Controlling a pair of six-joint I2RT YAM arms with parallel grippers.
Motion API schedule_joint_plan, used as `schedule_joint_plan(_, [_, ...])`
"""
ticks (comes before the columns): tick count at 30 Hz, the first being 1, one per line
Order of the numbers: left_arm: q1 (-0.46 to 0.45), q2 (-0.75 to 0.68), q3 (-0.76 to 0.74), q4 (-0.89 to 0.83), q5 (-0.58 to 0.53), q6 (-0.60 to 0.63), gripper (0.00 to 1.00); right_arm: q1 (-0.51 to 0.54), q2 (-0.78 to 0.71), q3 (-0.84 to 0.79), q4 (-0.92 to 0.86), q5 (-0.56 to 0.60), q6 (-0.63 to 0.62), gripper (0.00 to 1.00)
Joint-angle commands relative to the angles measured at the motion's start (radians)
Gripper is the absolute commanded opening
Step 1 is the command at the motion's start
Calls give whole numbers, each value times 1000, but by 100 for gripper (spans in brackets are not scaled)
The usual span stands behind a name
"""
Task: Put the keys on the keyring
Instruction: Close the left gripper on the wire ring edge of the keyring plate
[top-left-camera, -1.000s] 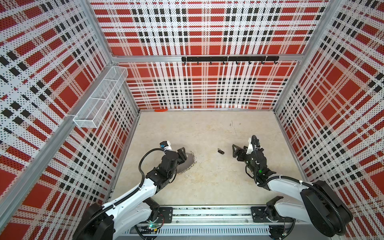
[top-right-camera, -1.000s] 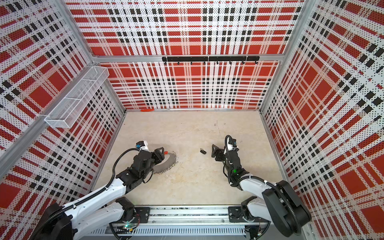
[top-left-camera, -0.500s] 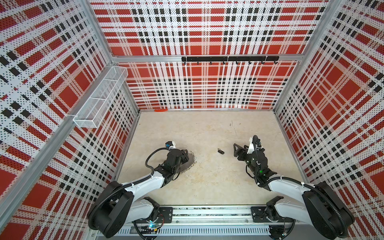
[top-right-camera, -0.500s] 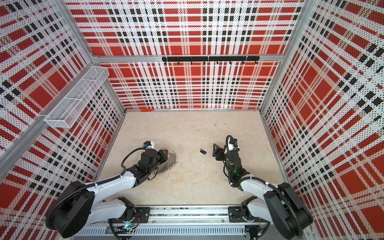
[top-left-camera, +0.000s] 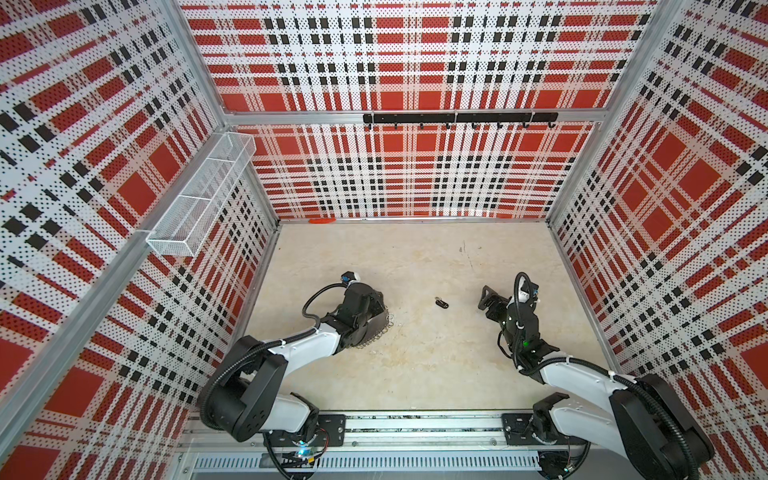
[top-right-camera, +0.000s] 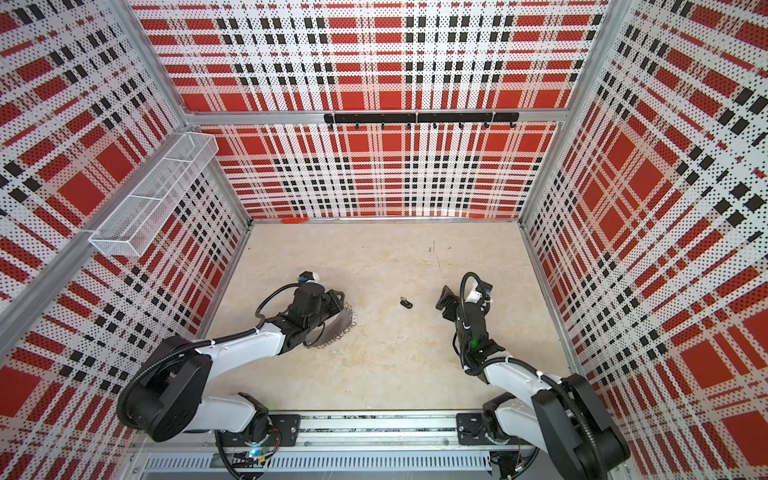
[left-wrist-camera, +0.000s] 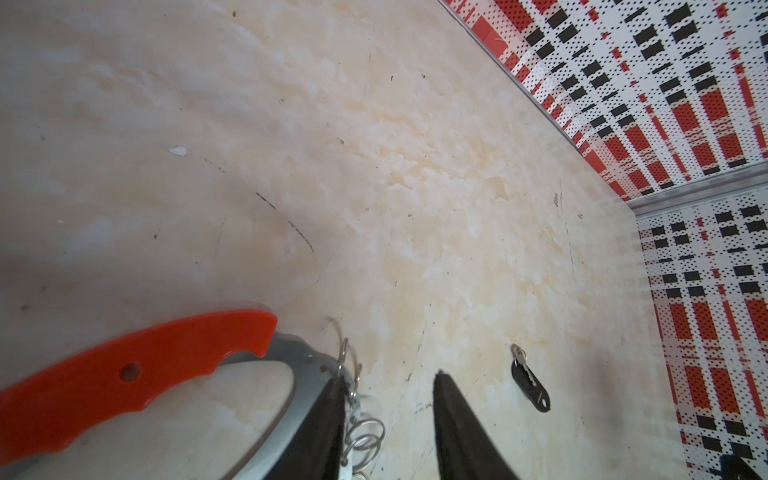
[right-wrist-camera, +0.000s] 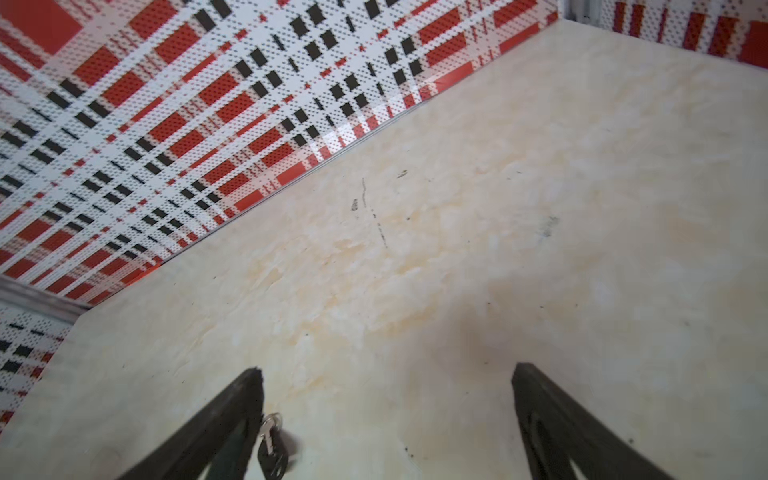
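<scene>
Left tool (left-wrist-camera: 390, 376): part-open, gripping nothing I can see; one finger lies over the keyring (left-wrist-camera: 291, 353) band, among its small loops (left-wrist-camera: 365, 432).
Right tool (right-wrist-camera: 387, 368): spread wide, empty.
Keys (right-wrist-camera: 272, 453): flat on the tabletop (right-wrist-camera: 457, 249), well below and to the left of my right tool.
Risk, left: closing here could pinch only loops, so the keyring swings or slips.
Risk, right: closing off-centre may shove the keys away.

Scuffed cream marble-look tabletop (top-left-camera: 415, 374), black keys (top-left-camera: 441, 303) mid-surface, red-sleeved keyring (left-wrist-camera: 305, 363) well apart from them.
</scene>
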Motion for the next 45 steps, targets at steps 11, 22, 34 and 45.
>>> schedule_joint_plan(11, [-14, 128, 72, -26, -6, 43, 27, -15, -27, -28, 84, -145, -32, 81])
schedule_joint_plan(22, [-19, 160, 86, -38, -19, 59, 24, -15, -11, -26, 101, -164, -38, 76])
schedule_joint_plan(34, [-15, 184, 72, -17, -16, 57, 22, -14, -14, -28, 106, -164, -37, 73])
schedule_joint_plan(45, [-17, 230, 85, 1, -2, 52, 20, -14, -18, -29, 107, -161, -38, 72])
